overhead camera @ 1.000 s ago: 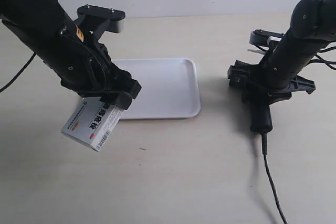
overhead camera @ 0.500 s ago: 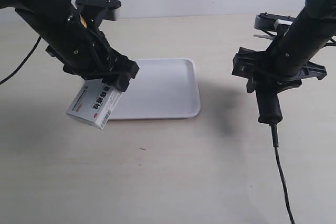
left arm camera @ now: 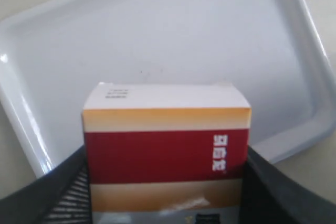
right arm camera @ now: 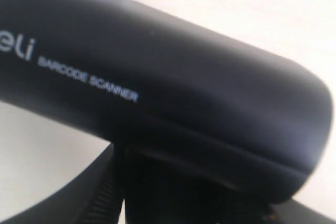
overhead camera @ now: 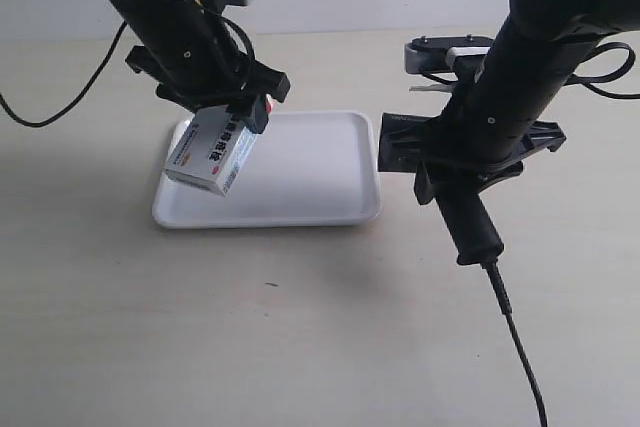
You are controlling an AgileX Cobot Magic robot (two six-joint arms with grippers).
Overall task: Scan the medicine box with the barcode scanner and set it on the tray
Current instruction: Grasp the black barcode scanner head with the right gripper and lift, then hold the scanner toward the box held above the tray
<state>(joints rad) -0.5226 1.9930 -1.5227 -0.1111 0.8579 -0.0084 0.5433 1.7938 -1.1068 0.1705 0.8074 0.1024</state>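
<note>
The medicine box (overhead camera: 212,150) hung clear above the tray (overhead camera: 310,172), over the tray's end away from the scanner, pinched in the left hand (overhead camera: 236,112), which was closed on its upper part. The left wrist view showed this directly: the box's red and orange band sat between the 2 dark finger pads (left arm camera: 60,198), with the tray's bare white floor behind it. The box tilted, its long axis slanting down and away from the hand, its lower end over the tray's rim.

The barcode scanner (overhead camera: 452,182) was held off the tabletop (overhead camera: 300,347) in the right hand (overhead camera: 470,152), clamped around the scanner's body; the right wrist view was filled by the black casing with its printed lettering. Its boxy head sat just beside the tray's nearer rim and seemed to face across the tray toward the box, the handle and thin cable (overhead camera: 520,347) trailing down and away. So the coming scan likely turned on lining the head's window up with whichever box face carried the barcode, which I could not make out.

The box was matte white cardboard with sharp edges and dark print. The tray was smooth, slightly glossy plastic with rounded corners and a low raised rim. The scanner was smooth black plastic.
</note>
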